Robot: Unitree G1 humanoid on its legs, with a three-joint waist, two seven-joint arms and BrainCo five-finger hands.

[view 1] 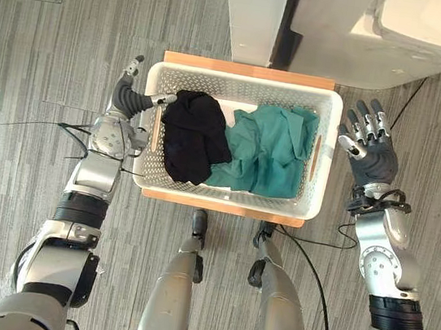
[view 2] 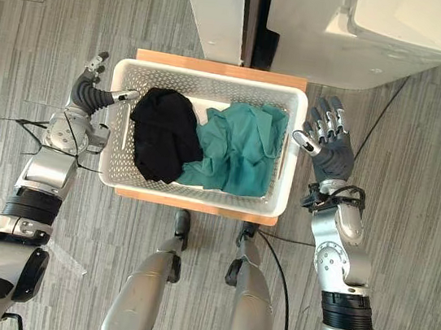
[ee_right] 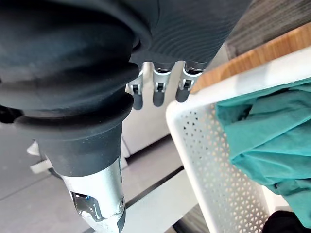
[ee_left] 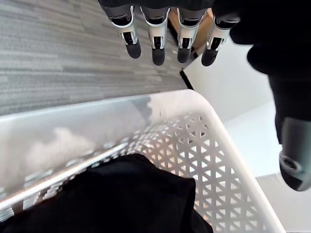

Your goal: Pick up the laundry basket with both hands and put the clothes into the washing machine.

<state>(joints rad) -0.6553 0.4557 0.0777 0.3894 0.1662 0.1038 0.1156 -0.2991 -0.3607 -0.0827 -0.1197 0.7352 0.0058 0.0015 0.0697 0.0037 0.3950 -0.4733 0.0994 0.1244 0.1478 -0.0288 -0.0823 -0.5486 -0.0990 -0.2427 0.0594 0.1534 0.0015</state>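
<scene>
The white laundry basket stands on a low wooden surface that shows as a strip along its far and near sides, with grey carpet floor all around. Its walls are pierced with small holes and it is open at the top. Two pieces of clothing lie inside, side by side and touching. A black garment is bunched up in the half nearer the robot's left. A teal garment is crumpled across the other half, reaching up to the right-hand wall. A bit of the white bottom shows between them at the far side.

The left robot hand is at the far left corner of the basket. Its fingers are straight and lie outside the rim, above the carpet. Its thumb reaches across the rim towards the black garment. I cannot tell whether it actually touches the plastic. It grips nothing.

The right robot hand is just beside the right-hand wall, apart from it. Its palm is turned to the basket, its fingers are spread and straight, and it holds nothing.

Beyond the basket's far side stands a white panel. To the right of that is the white washing machine, near the basket but not touching it.
</scene>
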